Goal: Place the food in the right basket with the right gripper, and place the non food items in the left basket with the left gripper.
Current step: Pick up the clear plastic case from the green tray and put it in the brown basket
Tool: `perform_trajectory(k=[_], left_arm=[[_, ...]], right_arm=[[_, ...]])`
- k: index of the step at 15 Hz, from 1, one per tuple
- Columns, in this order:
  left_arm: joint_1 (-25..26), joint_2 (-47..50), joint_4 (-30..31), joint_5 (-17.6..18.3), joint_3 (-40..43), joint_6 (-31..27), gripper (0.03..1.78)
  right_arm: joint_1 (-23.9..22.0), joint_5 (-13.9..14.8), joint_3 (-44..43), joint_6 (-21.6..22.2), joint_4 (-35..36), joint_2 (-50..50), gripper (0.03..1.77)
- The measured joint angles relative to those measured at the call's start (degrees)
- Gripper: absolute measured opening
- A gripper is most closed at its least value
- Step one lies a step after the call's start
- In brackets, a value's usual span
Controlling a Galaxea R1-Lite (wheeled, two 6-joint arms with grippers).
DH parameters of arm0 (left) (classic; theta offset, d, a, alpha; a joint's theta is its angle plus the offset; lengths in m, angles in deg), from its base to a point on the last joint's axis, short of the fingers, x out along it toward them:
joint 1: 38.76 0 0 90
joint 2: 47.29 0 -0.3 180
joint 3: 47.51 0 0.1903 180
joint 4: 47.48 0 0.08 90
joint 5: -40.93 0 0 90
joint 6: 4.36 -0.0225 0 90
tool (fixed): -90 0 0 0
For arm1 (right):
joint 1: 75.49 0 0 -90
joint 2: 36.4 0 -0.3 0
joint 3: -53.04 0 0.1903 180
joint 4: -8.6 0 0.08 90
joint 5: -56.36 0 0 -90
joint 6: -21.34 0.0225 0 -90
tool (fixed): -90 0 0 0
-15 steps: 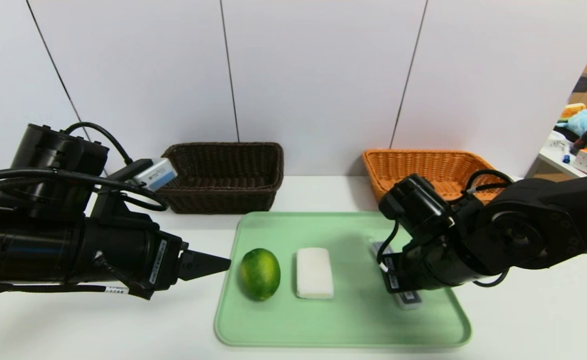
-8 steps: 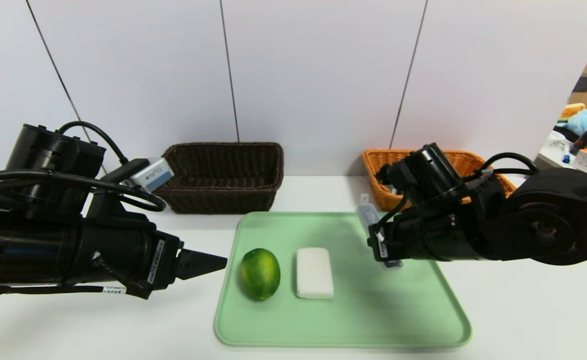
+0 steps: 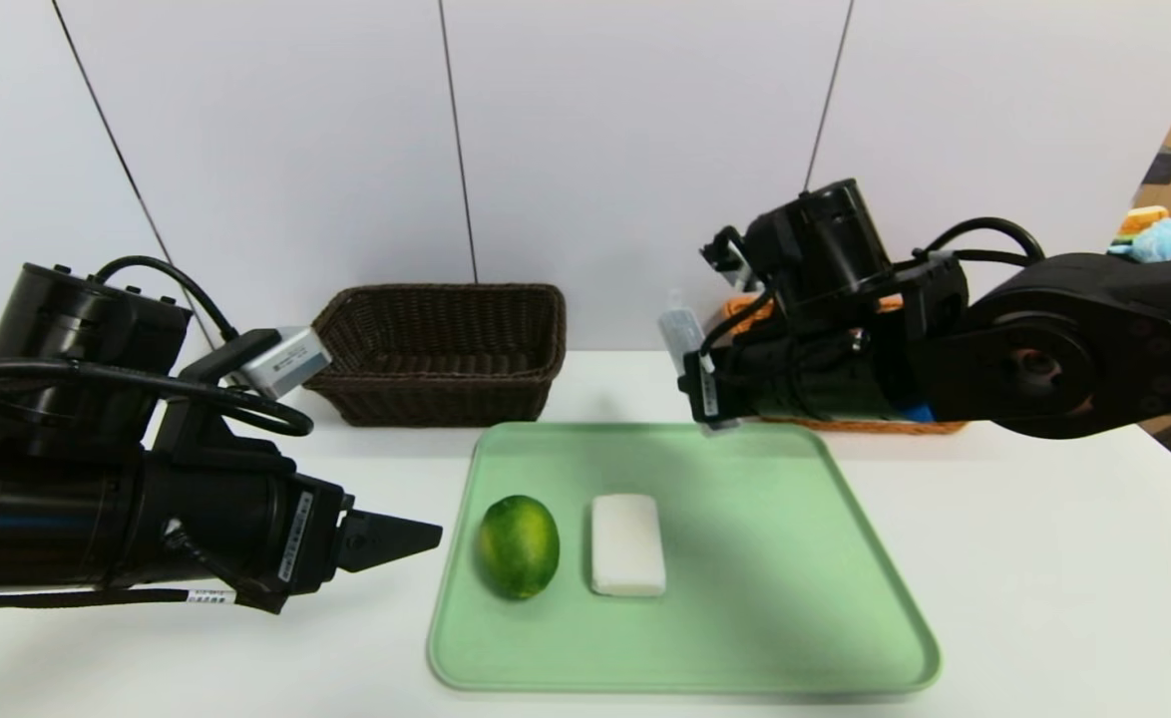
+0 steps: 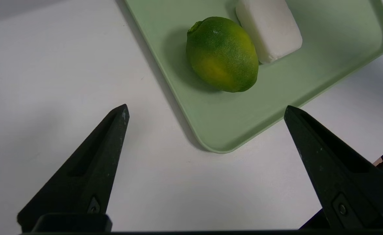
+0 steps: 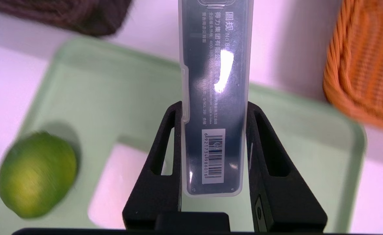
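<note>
R gripper (image 5: 213,147) clamped clear rigid plastic compass case (image 5: 215,81) at barcode end; looked light, slick, likely stiff. L gripper (image 4: 206,112) fingers spread, idle w/o load

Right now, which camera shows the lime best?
The left wrist view: the lime looks big and sharp on the tray, beside the white block. The head view shows it small. The right wrist view shows it blurry, off to one side.

Robot lab or test room, plain white panel wall (image 3: 625,150), white table (image 3: 1044,578), cluttered toy shelf (image 3: 1169,224) beyond
</note>
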Motion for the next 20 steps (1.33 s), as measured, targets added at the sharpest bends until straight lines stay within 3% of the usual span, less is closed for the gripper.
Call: perform_trajectory(k=[8, 16, 20], left_arm=[[0.61, 0.96, 0.00, 0.02, 0.94, -0.02, 1.69], [0.66, 1.16, 0.02, -0.06, 1.72, 0.00, 1.69], [0.68, 1.18, 0.85, -0.09, 2.57, 0.07, 1.69]], right_arm=[[5.60, -1.33, -5.55, -5.36, 18.27, 6.83, 0.55], [6.81, -1.41, -11.61, -12.63, 41.45, 19.01, 0.55], [7.67, -1.18, -18.25, -15.82, 45.28, 24.99, 0.55]])
